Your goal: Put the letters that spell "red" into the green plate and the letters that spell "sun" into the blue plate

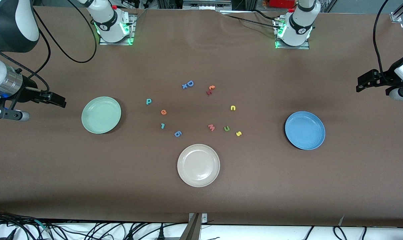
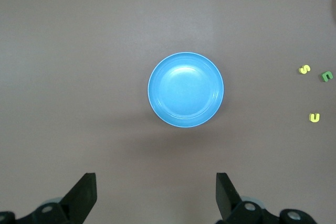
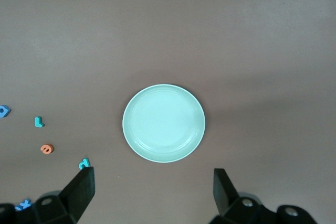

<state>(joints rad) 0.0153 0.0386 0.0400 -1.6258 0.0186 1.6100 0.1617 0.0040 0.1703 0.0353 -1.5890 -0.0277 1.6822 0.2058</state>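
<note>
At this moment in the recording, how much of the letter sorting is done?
Nothing is done. The green plate and blue plate hold no letters. The teal r, orange e and teal d lie on the table, as do the yellow s, green u and yellow n. The right gripper and left gripper are open, holding nothing. All six placements are left.

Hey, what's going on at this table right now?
Nothing is being handled yet. The left gripper hangs open near the blue plate, and the right gripper hangs open near the green plate; both plates hold nothing. All the small foam letters still lie loose on the table between the plates, including the teal r, orange e and yellow s.
</note>
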